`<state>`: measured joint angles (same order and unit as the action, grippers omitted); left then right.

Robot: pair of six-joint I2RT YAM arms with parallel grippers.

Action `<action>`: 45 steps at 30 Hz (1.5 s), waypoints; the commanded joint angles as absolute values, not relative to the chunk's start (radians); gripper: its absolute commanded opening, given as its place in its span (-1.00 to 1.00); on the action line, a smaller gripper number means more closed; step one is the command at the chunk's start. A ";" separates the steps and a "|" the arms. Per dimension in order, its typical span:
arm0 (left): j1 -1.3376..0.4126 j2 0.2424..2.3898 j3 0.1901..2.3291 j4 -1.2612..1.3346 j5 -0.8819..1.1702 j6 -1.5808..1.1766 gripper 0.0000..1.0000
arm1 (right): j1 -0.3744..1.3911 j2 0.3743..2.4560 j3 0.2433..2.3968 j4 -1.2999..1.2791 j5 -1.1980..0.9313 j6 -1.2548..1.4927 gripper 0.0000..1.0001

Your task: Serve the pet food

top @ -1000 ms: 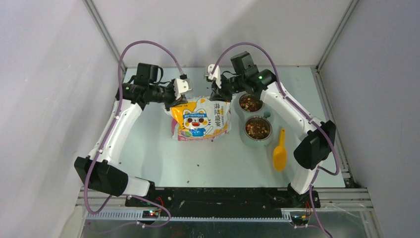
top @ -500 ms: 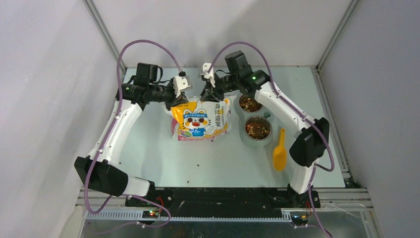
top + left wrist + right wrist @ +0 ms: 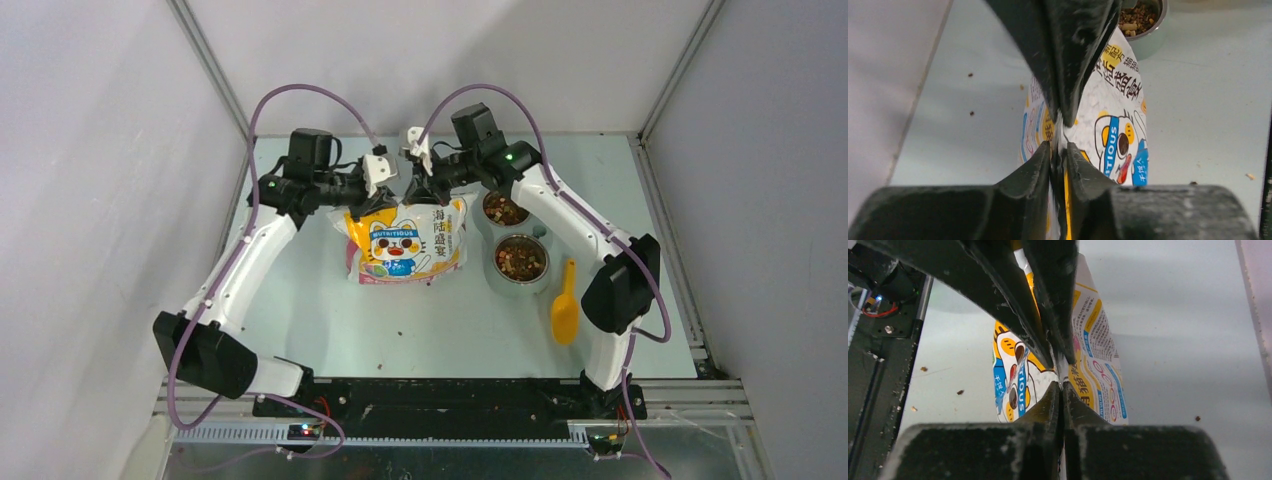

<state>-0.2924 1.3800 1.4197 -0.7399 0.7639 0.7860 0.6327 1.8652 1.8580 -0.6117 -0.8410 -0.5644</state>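
The pet food (image 3: 521, 261) is brown kibble heaped in two steel bowls at the right; one bowl of it also shows in the left wrist view (image 3: 1137, 18). The printed cat bag (image 3: 405, 240) stands at the table's middle. My left gripper (image 3: 375, 206) is shut on the bag's top edge at its left, seen in the left wrist view (image 3: 1060, 135) with the bag (image 3: 1115, 120) below. My right gripper (image 3: 428, 194) is shut on the same top edge at its right, seen in the right wrist view (image 3: 1061, 376) above the bag (image 3: 1095, 365).
A yellow scoop (image 3: 565, 306) lies right of the near bowl (image 3: 497, 279). The far bowl (image 3: 483, 222) sits close to the right arm. Stray pellets (image 3: 400, 333) lie on the table in front of the bag. Walls close the back and both sides.
Both grippers have moved toward each other along the bag's top edge: the right one leftward first, then the left one rightward. The bag's top is as wide as before.
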 commanded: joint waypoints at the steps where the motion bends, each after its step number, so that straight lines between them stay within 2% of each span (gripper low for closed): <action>1: -0.333 1.371 1.414 -0.621 0.794 0.747 -0.81 | 0.631 1.851 1.892 -0.566 -0.860 -0.542 -0.83; 2: -0.334 1.376 1.419 -0.627 0.793 0.749 -0.88 | 0.630 1.850 1.892 -0.569 -0.855 -0.544 -0.74; 3: -0.336 1.383 1.427 -0.631 0.789 0.752 -0.97 | 0.631 1.848 1.892 -0.580 -0.853 -0.549 -0.55; 5: -0.336 1.385 1.433 -0.639 0.779 0.756 -1.00 | 0.630 1.841 1.893 -0.605 -0.837 -0.572 -0.36; 7: -0.336 1.377 1.435 -0.646 0.773 0.764 -1.00 | 0.625 1.835 1.894 -0.641 -0.820 -0.611 -0.35; 9: -0.336 1.368 1.430 -0.645 0.771 0.758 -1.00 | 0.614 1.836 1.897 -0.664 -0.799 -0.628 -0.56; 10: -0.335 1.364 1.428 -0.642 0.769 0.754 -1.00 | 0.601 1.837 1.905 -0.675 -0.804 -0.639 -0.88; 12: -0.335 1.358 1.420 -0.633 0.769 0.741 -1.00 | 0.579 1.838 1.908 -0.690 -0.822 -0.632 -1.00; 14: -0.335 1.353 1.409 -0.622 0.770 0.731 -1.00 | 0.567 1.831 1.904 -0.680 -0.822 -0.618 -1.00; 15: -0.335 1.351 1.402 -0.614 0.769 0.724 -1.00 | 0.566 1.823 1.901 -0.678 -0.806 -0.617 -0.95; 16: -0.336 1.352 1.400 -0.612 0.769 0.722 -1.00 | 0.566 1.819 1.900 -0.682 -0.800 -0.621 -0.65; 18: -0.336 1.351 1.401 -0.610 0.769 0.717 -1.00 | 0.566 1.807 1.896 -0.690 -0.780 -0.636 -0.33; 19: -0.336 1.352 1.402 -0.611 0.769 0.716 -1.00 | 0.565 1.800 1.894 -0.693 -0.768 -0.648 -0.39; 20: -0.335 1.354 1.406 -0.614 0.769 0.717 -1.00 | 0.563 1.794 1.890 -0.703 -0.767 -0.656 -0.53; 21: -0.336 1.357 1.407 -0.616 0.769 0.718 -1.00 | 0.558 1.793 1.891 -0.712 -0.771 -0.673 -0.88; 22: -0.335 1.358 1.411 -0.621 0.768 0.721 -1.00 | 0.554 1.792 1.892 -0.724 -0.775 -0.676 -0.96; 26: -0.337 1.365 1.414 -0.610 0.772 0.704 -1.00 | 0.539 1.791 1.887 -0.734 -0.801 -0.671 -1.00; 27: -0.339 1.368 1.412 -0.600 0.774 0.693 -0.95 | 0.539 1.788 1.883 -0.728 -0.800 -0.668 -1.00; 28: -0.345 1.368 1.409 -0.576 0.771 0.674 -0.63 | 0.542 1.786 1.882 -0.724 -0.797 -0.661 -1.00; 29: -0.355 1.368 1.406 -0.564 0.765 0.668 -0.45 | 0.544 1.785 1.881 -0.716 -0.794 -0.655 -1.00; 31: -0.376 1.369 1.392 -0.537 0.744 0.670 -0.34 | 0.549 1.787 1.885 -0.710 -0.791 -0.641 -1.00; 32: -0.382 1.371 1.389 -0.520 0.721 0.676 -0.35 | 0.549 1.788 1.887 -0.708 -0.791 -0.634 -0.97; 34: -0.394 1.377 1.384 -0.498 0.704 0.673 -0.49 | 0.549 1.789 1.888 -0.709 -0.782 -0.632 -0.74; 35: -0.395 1.381 1.385 -0.493 0.702 0.672 -0.57 | 0.548 1.788 1.888 -0.711 -0.775 -0.632 -0.57; 37: -0.396 1.387 1.389 -0.500 0.692 0.682 -0.73 | 0.537 1.783 1.887 -0.725 -0.760 -0.638 -0.41; 39: -0.396 1.387 1.389 -0.518 0.684 0.701 -0.88 | 0.519 1.777 1.888 -0.744 -0.762 -0.650 -0.33; 40: -0.396 1.385 1.388 -0.521 0.679 0.705 -0.90 | 0.513 1.774 1.888 -0.760 -0.763 -0.655 -0.30; 42: -0.396 1.381 1.382 -0.533 0.675 0.712 -0.75 | 0.498 1.767 1.888 -0.790 -0.762 -0.679 -0.28; 43: -0.396 1.379 1.378 -0.539 0.673 0.714 -0.53 | 0.491 1.764 1.888 -0.800 -0.760 -0.696 -0.28; 44: -0.396 1.376 1.376 -0.540 0.673 0.714 -0.39 | 0.488 1.763 1.887 -0.819 -0.760 -0.706 -0.36; 45: -0.396 1.375 1.373 -0.541 0.674 0.713 -0.36 | 0.482 1.763 1.888 -0.830 -0.762 -0.725 -0.45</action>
